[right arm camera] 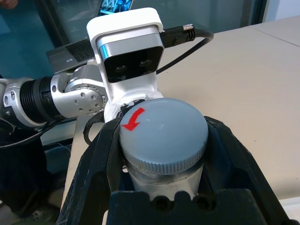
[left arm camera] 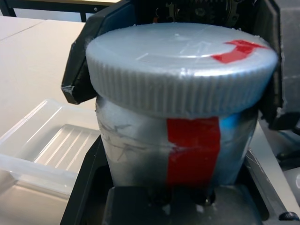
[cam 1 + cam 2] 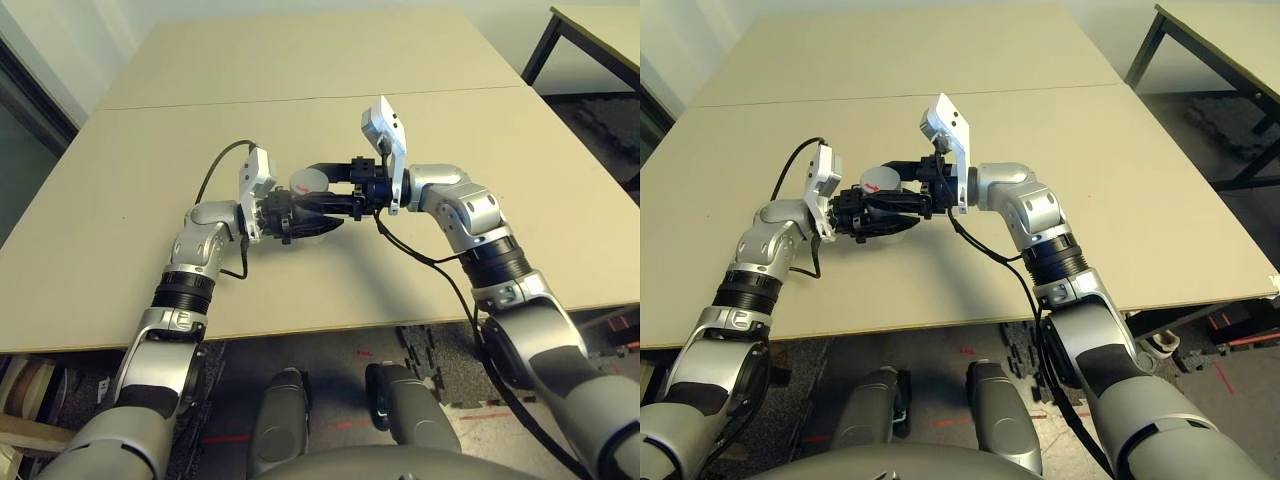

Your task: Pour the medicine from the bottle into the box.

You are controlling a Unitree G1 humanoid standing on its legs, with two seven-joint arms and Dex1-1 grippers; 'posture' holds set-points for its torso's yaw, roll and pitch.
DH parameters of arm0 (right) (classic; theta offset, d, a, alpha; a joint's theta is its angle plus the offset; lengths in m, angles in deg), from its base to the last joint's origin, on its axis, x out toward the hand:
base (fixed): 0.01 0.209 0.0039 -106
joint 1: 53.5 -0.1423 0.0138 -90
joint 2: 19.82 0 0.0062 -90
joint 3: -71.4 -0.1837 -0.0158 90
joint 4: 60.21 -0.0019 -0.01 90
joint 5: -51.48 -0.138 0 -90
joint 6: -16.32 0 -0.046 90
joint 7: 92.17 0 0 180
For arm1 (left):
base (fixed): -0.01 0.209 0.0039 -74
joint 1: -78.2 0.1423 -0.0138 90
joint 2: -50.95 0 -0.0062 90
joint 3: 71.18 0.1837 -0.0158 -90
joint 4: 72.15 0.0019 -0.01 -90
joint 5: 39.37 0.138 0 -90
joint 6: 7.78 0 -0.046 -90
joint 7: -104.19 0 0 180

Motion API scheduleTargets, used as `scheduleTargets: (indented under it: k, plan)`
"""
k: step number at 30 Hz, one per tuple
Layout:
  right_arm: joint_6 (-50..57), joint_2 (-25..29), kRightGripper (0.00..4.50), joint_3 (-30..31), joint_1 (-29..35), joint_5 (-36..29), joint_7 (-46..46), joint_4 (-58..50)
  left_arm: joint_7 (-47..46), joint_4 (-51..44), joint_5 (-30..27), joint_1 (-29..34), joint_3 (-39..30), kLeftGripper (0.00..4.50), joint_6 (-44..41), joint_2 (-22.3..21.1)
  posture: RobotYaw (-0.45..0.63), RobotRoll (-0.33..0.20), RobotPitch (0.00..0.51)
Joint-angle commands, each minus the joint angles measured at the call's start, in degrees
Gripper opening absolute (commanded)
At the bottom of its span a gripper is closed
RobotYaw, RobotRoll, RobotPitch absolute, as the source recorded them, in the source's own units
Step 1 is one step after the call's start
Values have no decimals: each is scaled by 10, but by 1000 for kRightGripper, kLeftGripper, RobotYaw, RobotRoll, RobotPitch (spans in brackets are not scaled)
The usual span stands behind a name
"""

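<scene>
My left gripper [image 3: 305, 212] is shut on the silver-grey body of the bottle [image 2: 140, 154], which has a red strip down its side, and holds it just above the table between my two arms. A ribbed grey cap [image 1: 164, 133] with a red arrow sits on the bottle's mouth. My right gripper [image 1: 163, 140] reaches in from the right with one black finger [image 1: 101, 154] pressed on each side of that cap. The clear plastic box [image 2: 47, 150] lies on the table just beside and below the bottle. The medicine is hidden inside the closed bottle.
The tan table [image 3: 300, 90] stretches far beyond the grippers, with a seam across it behind them. A second table with a black leg [image 3: 545, 45] stands at the far right. Black cables [image 3: 420, 255] hang from both wrists.
</scene>
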Motion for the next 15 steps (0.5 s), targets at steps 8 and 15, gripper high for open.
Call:
scheduleTargets:
  k: [8, 15]
  plan:
    - [10, 21, 2716, 17, -16, -50, -159, 6, 23, -84, -26, 17, 27, 2654, -43, -3, -39, 0, 113]
    - [23, 23, 2678, 32, -32, -50, -214, 16, 24, -136, -38, 31, 42, 2654, -75, -4, -18, 0, 103]
